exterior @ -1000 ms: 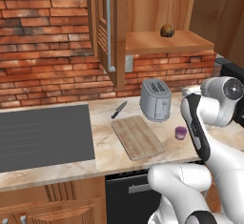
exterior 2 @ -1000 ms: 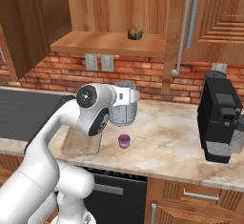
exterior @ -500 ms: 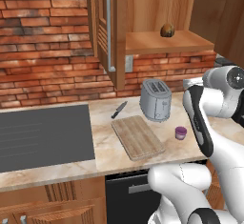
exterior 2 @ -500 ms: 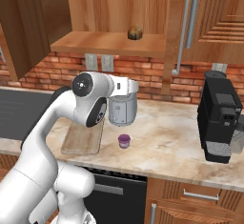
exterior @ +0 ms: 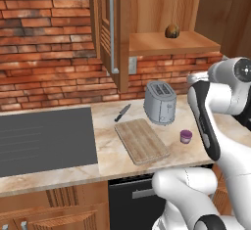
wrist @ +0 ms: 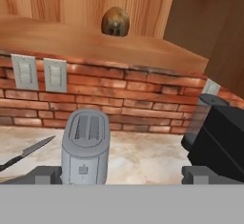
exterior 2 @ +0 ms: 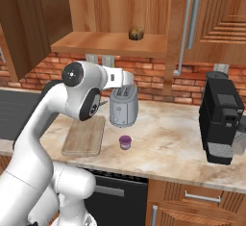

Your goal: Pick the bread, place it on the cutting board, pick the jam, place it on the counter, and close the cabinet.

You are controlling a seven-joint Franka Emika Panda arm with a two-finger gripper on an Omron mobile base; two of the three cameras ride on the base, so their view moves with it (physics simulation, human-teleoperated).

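The bread (exterior: 171, 31) (exterior 2: 136, 32) (wrist: 115, 21) sits on the shelf of the open cabinet (exterior: 105, 33) (exterior 2: 206, 23), whose doors stand swung out. On the counter (exterior: 112, 155) (exterior 2: 168, 138) lies the bare cutting board (exterior: 141, 140) (exterior 2: 85, 136). The jam (exterior: 186, 136) (exterior 2: 125, 142) stands on the counter right of the board, in front of the toaster. My gripper (wrist: 122, 176) is open and empty, its fingers wide apart. It hovers above the toaster, below the shelf, and faces the bread.
A silver toaster (exterior: 160, 102) (exterior 2: 124, 106) (wrist: 86, 144) stands behind the board, with a knife (exterior: 122, 112) (wrist: 26, 155) to its left. A black coffee machine (exterior 2: 221, 117) (wrist: 214, 132) is at the right. The dark cooktop (exterior: 44, 138) fills the left.
My arm has lifted: the hand rose from toaster height toward the cabinet shelf. The bread, jam and board have not moved.
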